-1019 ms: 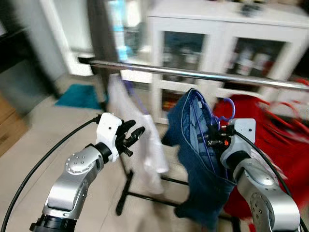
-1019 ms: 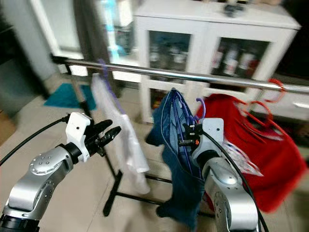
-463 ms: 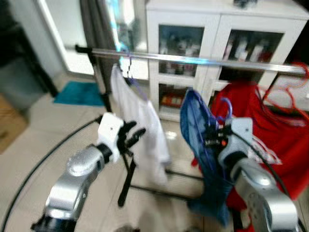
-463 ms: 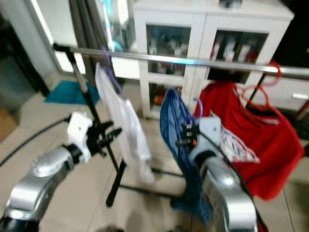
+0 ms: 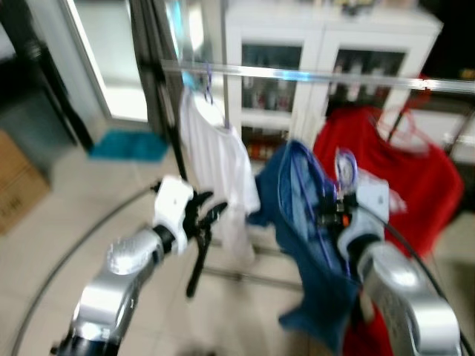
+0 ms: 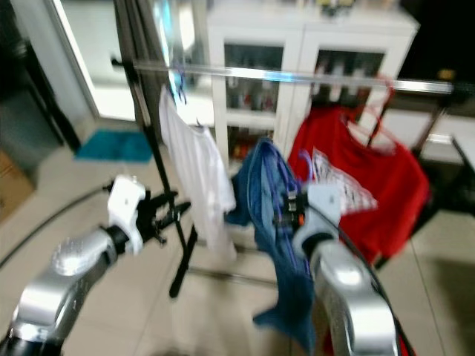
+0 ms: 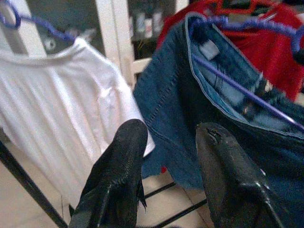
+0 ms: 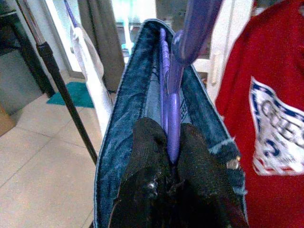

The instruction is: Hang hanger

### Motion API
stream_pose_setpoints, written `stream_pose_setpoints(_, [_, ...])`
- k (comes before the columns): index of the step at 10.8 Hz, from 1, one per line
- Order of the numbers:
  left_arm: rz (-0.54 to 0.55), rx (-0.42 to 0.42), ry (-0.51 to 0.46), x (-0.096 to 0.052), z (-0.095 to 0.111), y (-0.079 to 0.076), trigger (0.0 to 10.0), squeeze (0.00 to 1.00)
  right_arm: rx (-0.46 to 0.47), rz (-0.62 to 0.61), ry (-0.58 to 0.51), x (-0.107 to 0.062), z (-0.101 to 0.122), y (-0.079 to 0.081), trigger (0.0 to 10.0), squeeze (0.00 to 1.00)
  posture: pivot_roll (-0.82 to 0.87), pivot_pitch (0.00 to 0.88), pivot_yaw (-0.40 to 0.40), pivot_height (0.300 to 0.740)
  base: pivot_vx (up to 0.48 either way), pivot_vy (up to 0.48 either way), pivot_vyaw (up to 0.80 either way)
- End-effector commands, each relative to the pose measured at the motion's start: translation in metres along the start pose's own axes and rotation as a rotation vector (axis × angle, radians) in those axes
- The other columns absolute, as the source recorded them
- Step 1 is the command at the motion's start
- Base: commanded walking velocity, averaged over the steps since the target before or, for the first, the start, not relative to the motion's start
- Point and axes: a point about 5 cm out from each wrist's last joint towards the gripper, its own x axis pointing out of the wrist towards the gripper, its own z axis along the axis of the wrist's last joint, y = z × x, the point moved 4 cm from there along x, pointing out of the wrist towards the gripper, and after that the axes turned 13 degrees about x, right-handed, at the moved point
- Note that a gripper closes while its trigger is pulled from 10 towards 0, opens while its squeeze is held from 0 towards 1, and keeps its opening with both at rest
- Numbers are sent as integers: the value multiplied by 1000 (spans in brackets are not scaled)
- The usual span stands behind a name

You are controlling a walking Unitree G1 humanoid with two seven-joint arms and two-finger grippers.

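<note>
Right wrist view showed the purple plastic hanger carrying blue denim jeans, its stem pinched between the right gripper fingers. It hung below the silver metal rail, between the white shirt and the red printed T-shirt. The left gripper was empty, fingers apart, beside the jeans. To hang it well, the hook should probably rise above the rail's bare stretch, then lower squarely before release.
</note>
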Motion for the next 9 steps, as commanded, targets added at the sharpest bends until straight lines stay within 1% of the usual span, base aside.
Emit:
stream_pose_setpoints(1, [0, 8, 15, -1, -2, 1, 10000, 0, -14, 15, -42, 0, 9, 5, 10000, 0, -142, 0, 26, 740, -281, 0, 0])
stream_pose_setpoints(2, [0, 21, 21, 0, -3, 5, 10000, 0, -21, 48, -54, 2, 13, 10, 10000, 0, -141, 0, 27, 740, 0, 0, 0])
stream_pose_setpoints(3, [-2, 53, 29, 2, -3, 9, 10000, 0, -12, 81, -72, 3, 18, 15, 4510, 0, -138, 0, 28, 740, 0, 0, 0])
stream_pose_setpoints(4, [0, 88, 29, 5, -2, 15, 10000, 0, -7, 118, -94, 4, 23, 20, 0, 0, -138, 0, 30, 740, 0, 0, 0])
stream_pose_setpoints(5, [7, 95, -31, 11, 12, 22, 10000, 0, -15, 157, -114, 5, 30, 27, 0, 0, -139, 0, 30, 740, 0, 0, 0])
stream_pose_setpoints(6, [-31, 65, -68, 24, 21, 21, 10000, 0, -37, 214, -123, 5, 35, 36, 0, 0, -144, 0, 29, 740, 0, 0, 0])
stream_pose_setpoints(7, [-47, 39, -76, 29, 23, 19, 10000, 114, -41, 241, -131, 5, 38, 41, 0, 0, -145, 0, 28, 740, 0, 0, 0])
stream_pose_setpoints(8, [-55, 60, -76, 37, 23, 20, 10000, 1000, -23, 291, -154, 3, 44, 51, 0, 0, -148, 0, 29, 740, 0, 0, 0])
stream_pose_setpoints(9, [-13, 124, -50, 47, 22, 31, 10000, 1000, -16, 350, -177, 1, 49, 59, 0, 0, -155, 0, 36, 740, 0, 0, 0])
